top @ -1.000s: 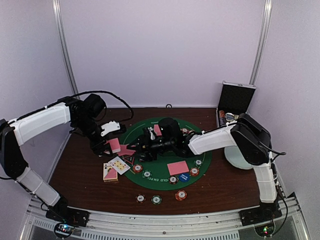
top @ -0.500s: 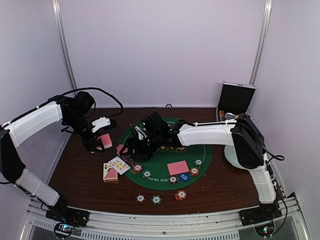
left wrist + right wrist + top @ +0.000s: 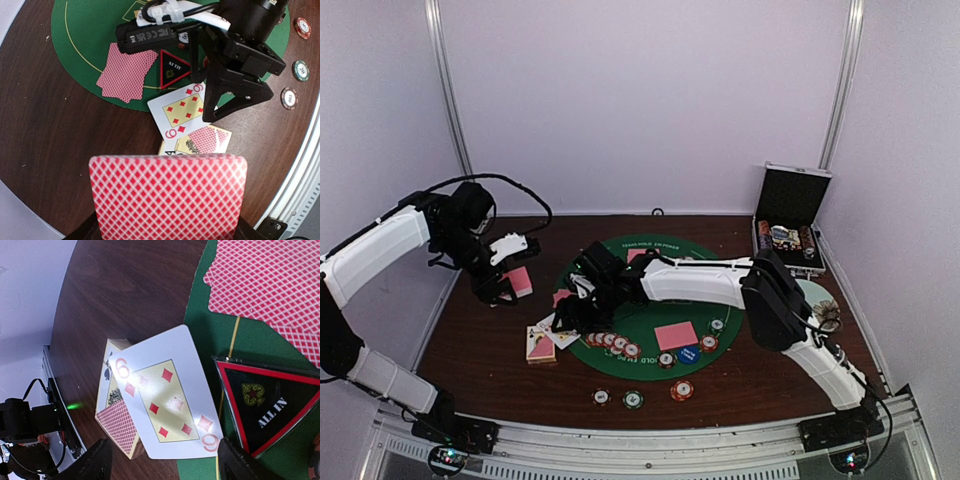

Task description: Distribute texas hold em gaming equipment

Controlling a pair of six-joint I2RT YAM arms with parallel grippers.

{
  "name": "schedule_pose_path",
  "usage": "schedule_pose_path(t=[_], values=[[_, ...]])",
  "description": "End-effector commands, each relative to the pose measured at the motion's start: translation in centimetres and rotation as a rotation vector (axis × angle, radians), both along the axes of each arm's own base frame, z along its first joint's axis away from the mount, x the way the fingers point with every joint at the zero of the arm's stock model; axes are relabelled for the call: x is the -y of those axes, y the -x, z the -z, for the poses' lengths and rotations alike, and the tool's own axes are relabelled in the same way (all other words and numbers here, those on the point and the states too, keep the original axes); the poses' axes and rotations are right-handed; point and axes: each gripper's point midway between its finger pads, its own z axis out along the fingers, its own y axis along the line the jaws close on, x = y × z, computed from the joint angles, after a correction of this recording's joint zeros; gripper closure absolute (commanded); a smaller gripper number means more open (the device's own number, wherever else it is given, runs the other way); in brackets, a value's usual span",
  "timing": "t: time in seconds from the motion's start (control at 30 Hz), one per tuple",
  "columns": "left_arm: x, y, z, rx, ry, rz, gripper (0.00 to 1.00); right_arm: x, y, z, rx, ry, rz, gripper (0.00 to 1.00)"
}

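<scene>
My left gripper (image 3: 506, 279) hangs over the bare wood left of the green mat (image 3: 650, 300), shut on a red-backed deck (image 3: 167, 195) that fills the bottom of the left wrist view. My right gripper (image 3: 165, 466) is open, low over a face-up six of diamonds (image 3: 162, 395) at the mat's left edge, one finger on each side of it. That card lies on other cards (image 3: 542, 340). More red-backed cards (image 3: 270, 285) lie on the mat. Several chips (image 3: 612, 343) lie in a row at the front left, with a blue dealer disc (image 3: 688, 353) further right.
A black triangular ALL IN marker (image 3: 265, 410) lies right beside the six. A red-backed card (image 3: 676, 335) and loose chips (image 3: 682, 389) sit near the mat's front. The open black-and-silver case (image 3: 790, 220) stands back right, a pale plate (image 3: 815, 300) in front of it.
The right arm has come down to the cards at the mat's left edge, jaws widening. The left gripper drew left with its deck. A row of chips now shows front left.
</scene>
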Motion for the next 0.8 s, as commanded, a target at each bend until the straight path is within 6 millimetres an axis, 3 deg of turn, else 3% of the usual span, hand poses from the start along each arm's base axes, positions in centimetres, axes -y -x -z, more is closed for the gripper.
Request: schedule_pose_path(t=[0.0,0.37,0.53,0.67,0.77], values=[[0.2,0.3,-0.6,0.016,0.027,0.019,1.0,0.5,0.4,1.9,0.026,0.09,-0.007,0.24],[0.3,0.6,-0.9,0.023,0.036,0.021,1.0,-1.1,1.3,3.0,0.033,0.095,-0.056,0.24],[0.2,0.6,-0.9,0.025,0.033,0.02,1.0,-2.4,2.9,3.1,0.016,0.063,-0.102,0.24],[0.3,0.6,-1.1,0.028,0.039,0.021,1.0,-4.1,5.6,2.1,0.01,0.014,-0.183,0.25],[0.3,0.7,-1.2,0.029,0.044,0.022,1.0,-4.7,6.6,0.2,0.029,-0.024,-0.222,0.25]])
